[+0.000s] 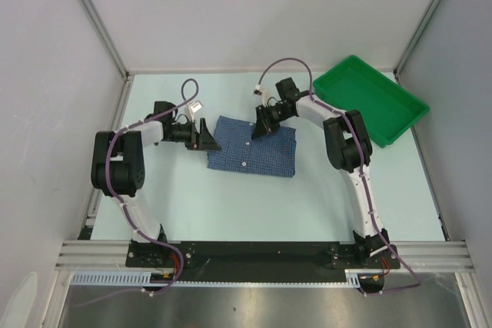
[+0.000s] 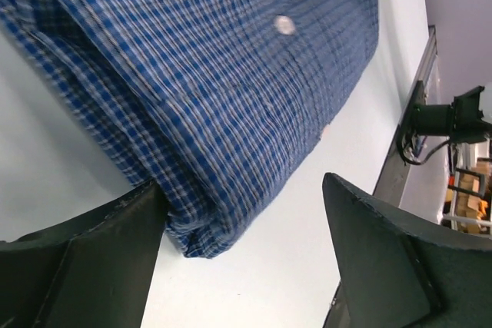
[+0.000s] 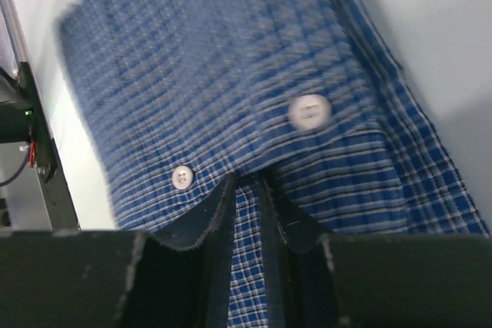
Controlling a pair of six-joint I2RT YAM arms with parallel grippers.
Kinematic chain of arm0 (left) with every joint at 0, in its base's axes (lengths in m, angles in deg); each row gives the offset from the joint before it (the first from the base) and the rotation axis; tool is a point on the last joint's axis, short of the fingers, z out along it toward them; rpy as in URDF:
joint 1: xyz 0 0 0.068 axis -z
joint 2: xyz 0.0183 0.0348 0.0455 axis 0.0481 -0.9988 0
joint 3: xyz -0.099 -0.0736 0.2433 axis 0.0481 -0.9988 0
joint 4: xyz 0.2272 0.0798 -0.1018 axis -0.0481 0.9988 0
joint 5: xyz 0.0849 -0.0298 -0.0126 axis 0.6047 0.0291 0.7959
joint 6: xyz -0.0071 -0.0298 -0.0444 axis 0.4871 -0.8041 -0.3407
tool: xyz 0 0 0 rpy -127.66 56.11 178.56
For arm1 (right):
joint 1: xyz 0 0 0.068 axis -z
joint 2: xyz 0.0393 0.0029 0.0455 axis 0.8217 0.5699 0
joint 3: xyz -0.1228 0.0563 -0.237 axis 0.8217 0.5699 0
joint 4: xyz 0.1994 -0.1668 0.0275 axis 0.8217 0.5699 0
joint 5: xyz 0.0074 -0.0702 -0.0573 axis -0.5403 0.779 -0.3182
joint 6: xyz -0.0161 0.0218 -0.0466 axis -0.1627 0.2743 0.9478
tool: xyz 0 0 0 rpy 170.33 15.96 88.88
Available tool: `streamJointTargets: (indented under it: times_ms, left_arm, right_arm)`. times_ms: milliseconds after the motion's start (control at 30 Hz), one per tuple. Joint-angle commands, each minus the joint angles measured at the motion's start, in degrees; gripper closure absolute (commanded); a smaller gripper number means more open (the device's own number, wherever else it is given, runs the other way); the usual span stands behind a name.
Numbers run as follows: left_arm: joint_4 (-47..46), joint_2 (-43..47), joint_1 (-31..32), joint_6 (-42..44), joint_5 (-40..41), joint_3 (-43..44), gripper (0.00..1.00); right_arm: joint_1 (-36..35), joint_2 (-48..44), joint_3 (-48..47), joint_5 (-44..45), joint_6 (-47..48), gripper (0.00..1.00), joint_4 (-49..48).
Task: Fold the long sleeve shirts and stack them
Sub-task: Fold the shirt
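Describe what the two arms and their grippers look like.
The left arm and right arm have white links, bulky black joint housings and a purple cable each. The left gripper and right gripper are black with wedge-shaped fingers.

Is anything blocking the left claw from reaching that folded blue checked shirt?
Nothing visible does. The left gripper is open right at the left edge of the folded blue checked cloth shirt, with no object between them. The right gripper is nearly closed over its middle.
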Motion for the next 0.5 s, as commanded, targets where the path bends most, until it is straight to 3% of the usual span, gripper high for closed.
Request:
streamJointTargets:
  times_ms: [0,200,467]
  left_arm:
    - [1.9,-0.2,0.91,-0.13,-3.42,-0.65,0.15]
    - [8.66,0.06,0.91,0.05,-4.3,-0.74,0.22]
    - [20.45,-1.78,0.91,4.01,-1.42,-1.09,0.41]
  right_arm:
    - [1.84,4.06,0.84,2.0,-5.42,0.78,-4.48]
    - [1.4,5.29,1.54,5.69,-7.09,0.8,-6.24]
    - [1.31,4.77,4.53,7.98,-8.94,0.82,-7.03]
